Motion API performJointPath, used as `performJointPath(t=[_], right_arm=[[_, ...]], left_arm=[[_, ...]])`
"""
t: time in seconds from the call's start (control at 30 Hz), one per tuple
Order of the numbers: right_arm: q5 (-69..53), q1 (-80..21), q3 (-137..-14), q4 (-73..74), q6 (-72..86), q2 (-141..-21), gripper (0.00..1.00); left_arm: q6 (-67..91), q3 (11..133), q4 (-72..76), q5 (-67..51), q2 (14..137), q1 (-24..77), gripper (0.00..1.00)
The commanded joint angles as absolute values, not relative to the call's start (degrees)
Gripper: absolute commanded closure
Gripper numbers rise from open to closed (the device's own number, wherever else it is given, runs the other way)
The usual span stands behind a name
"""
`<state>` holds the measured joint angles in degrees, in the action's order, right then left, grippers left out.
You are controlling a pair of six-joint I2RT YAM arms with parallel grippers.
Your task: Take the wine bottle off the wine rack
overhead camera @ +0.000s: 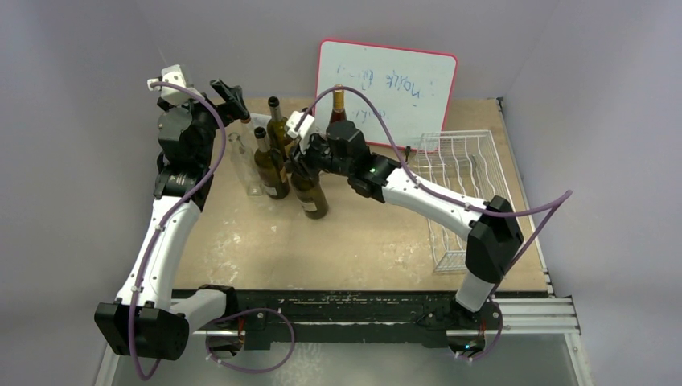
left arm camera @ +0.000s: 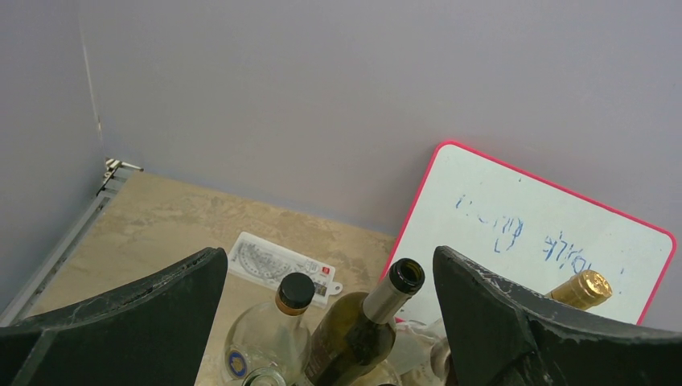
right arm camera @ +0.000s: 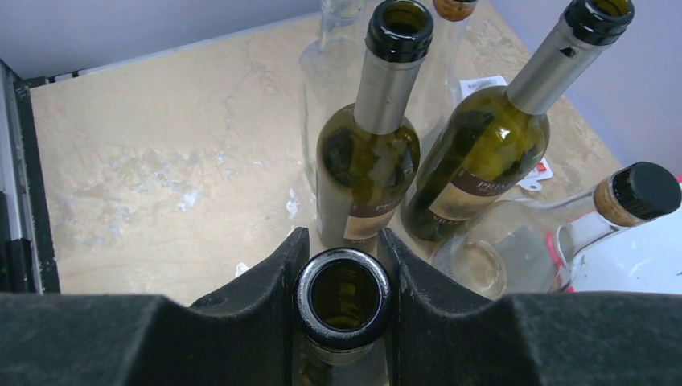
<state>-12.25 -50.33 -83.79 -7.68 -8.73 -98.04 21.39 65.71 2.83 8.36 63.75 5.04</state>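
A dark green wine bottle (overhead camera: 310,193) stands upright left of the table's middle, beside other bottles. My right gripper (overhead camera: 304,158) is shut on its neck just under the open mouth. In the right wrist view the fingers (right arm camera: 273,273) press both sides of the bottle's (right arm camera: 343,299) rim. The white wire wine rack (overhead camera: 460,163) lies at the table's right side, under the right arm, with no bottle showing in it. My left gripper (overhead camera: 229,95) hangs open above the far-left bottles, its jaws (left arm camera: 330,256) wide apart with nothing between them.
Two more green wine bottles (overhead camera: 270,166) (overhead camera: 279,127), a clear glass bottle (overhead camera: 241,157) and a gold-capped bottle (overhead camera: 338,103) crowd around the held one. A red-framed whiteboard (overhead camera: 386,80) leans on the back wall. A small white card (left arm camera: 277,261) lies on the table.
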Motion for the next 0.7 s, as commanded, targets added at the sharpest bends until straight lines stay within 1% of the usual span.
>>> performJointPath(t=[0.0,0.67], right_arm=[[-9.3,-49.2,-90.6,-15.2,-8.4,-96.5,1.00],[-11.0,-45.8,-97.8,-20.2,-6.1,-104.7,1.00]], left_arm=[[20.3,67.1,4.7,8.7,62.8,5.4,0.00],[20.9,67.3,4.7,7.7,62.6,5.4,0.00]])
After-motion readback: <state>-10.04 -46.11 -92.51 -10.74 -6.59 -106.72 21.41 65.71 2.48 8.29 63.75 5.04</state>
